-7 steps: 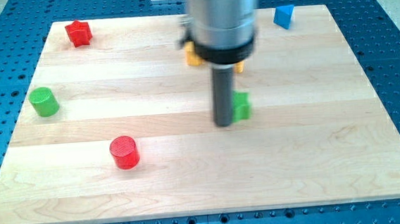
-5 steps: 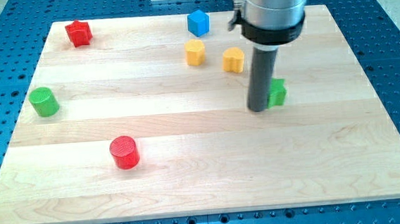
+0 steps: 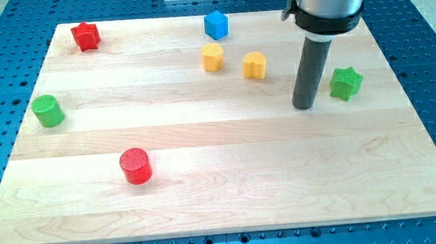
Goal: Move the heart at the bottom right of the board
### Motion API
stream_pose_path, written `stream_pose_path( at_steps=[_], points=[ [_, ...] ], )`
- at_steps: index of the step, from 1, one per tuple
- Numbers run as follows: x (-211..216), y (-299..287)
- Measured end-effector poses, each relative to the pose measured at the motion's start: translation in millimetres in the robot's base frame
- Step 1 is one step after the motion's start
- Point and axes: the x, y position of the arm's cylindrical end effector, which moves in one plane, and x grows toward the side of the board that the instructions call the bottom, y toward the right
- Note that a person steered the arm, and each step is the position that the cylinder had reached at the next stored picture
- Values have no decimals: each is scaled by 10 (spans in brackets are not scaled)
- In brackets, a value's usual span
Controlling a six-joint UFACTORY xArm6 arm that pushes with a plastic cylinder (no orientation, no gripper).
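Rod-shaped, the end effector has nothing to grasp with; my tip (image 3: 304, 106) rests on the counter (image 3: 224, 206), between the yellow heart (image 3: 254, 65) and the green star (image 3: 346, 83), touching neither. Probably it must get behind the heart, near the view's top. No containers show.

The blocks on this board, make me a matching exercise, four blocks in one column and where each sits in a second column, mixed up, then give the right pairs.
Blocks:
1. red star
2. green star
3. red cylinder
4. blue cube

Places:
A. just to the view's right of my tip, with a small gap
B. the board's top left corner in the view
C. near the top edge, above the two yellow blocks
D. lower left part of the board, alone

Pairs: 1-B, 2-A, 3-D, 4-C
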Motion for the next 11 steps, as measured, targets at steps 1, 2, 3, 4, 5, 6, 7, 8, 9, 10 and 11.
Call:
stream_pose_path(
  at_steps=[1,2,3,4,5,6,7,8,9,10,11],
  points=[
    [0,52],
    [67,-31],
    [300,-349],
    [300,-574],
    [-238,-491],
    [-859,-273],
    [-1166,-321],
    [-958,-645],
    [-326,-739],
    [-105,-739],
    [-319,-743]
  ],
)
